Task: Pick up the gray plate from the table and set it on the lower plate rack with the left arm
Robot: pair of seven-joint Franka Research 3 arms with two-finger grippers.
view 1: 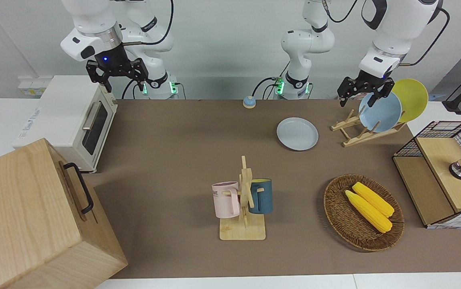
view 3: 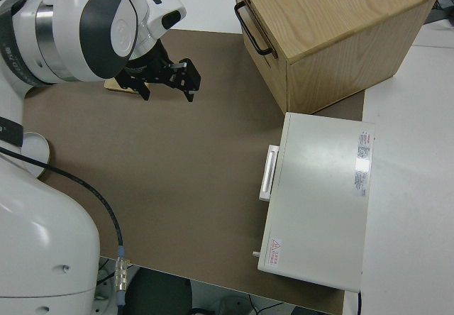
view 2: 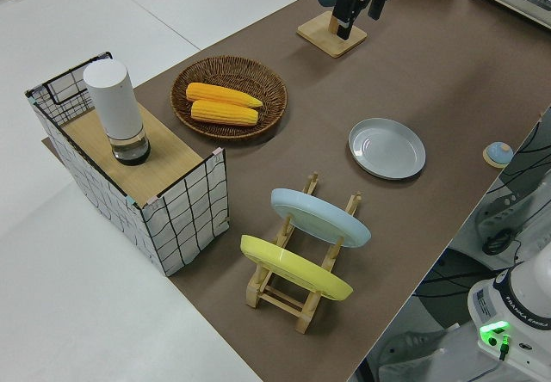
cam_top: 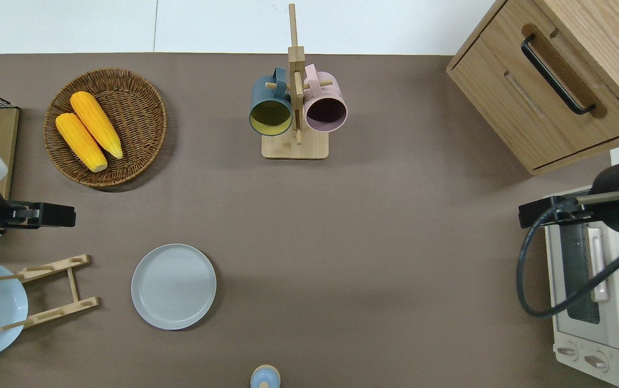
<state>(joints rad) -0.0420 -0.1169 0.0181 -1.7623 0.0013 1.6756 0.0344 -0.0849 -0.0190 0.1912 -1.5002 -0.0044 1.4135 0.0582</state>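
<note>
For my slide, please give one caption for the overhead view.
Gray plate lies flat on the table beside the lower plate rack; left hand empty.

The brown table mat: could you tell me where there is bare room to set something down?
The widest bare patch lies between the gray plate, the mug stand and the toaster oven. The left arm's end is crowded: plate rack, corn basket, wire crate.

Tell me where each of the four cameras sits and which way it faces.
Front: across the table, facing both arms, left gripper open.
Overhead: straight down; gray plate beside plate rack.
Left side: raised at the left arm's end, looking along the table.
Right side: above the parked right arm, over the toaster oven.
Front, overhead and left side share the plate.
</note>
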